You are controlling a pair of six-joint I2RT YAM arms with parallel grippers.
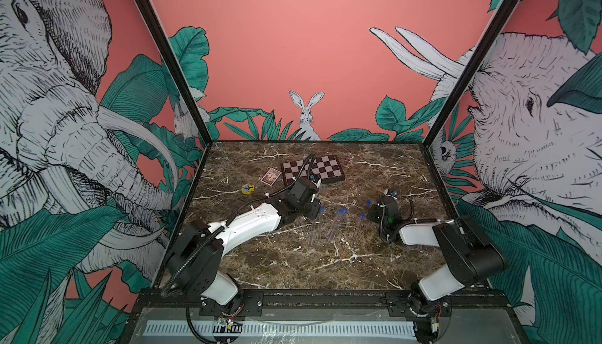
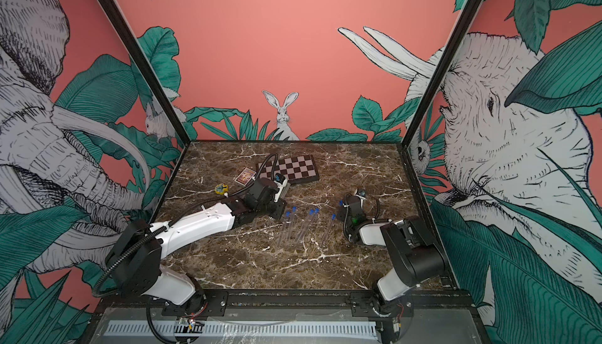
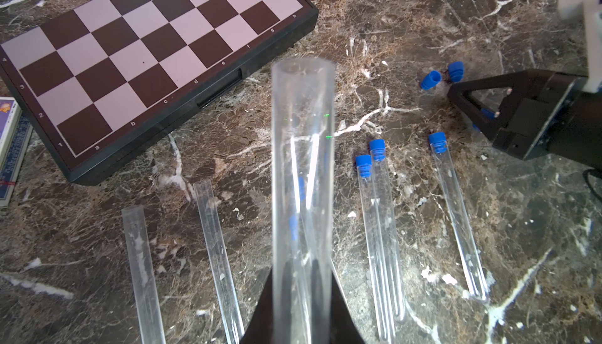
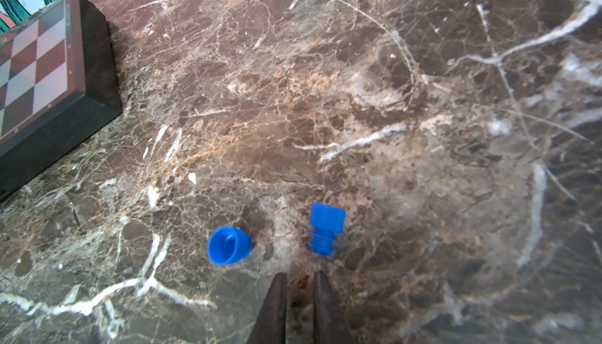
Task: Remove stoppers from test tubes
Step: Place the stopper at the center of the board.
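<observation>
In the left wrist view my left gripper (image 3: 301, 275) is shut on a clear test tube (image 3: 303, 130) whose open mouth carries no stopper. Two more bare test tubes (image 3: 216, 251) lie on the marble beside it. Three test tubes with blue stoppers (image 3: 377, 146) lie toward the right arm, and blue shows faintly through the held tube. My right gripper (image 4: 299, 277) sits low over the table, its jaws a narrow gap apart with nothing between them. Just ahead of its tips lie two loose stoppers (image 4: 229, 245), also seen in a top view (image 1: 368, 202).
A folded chessboard (image 1: 312, 169) lies at the back of the table. A small card pack (image 1: 271, 176) and a yellow-and-blue toy (image 1: 247, 189) lie to its left. Printed enclosure walls stand on three sides.
</observation>
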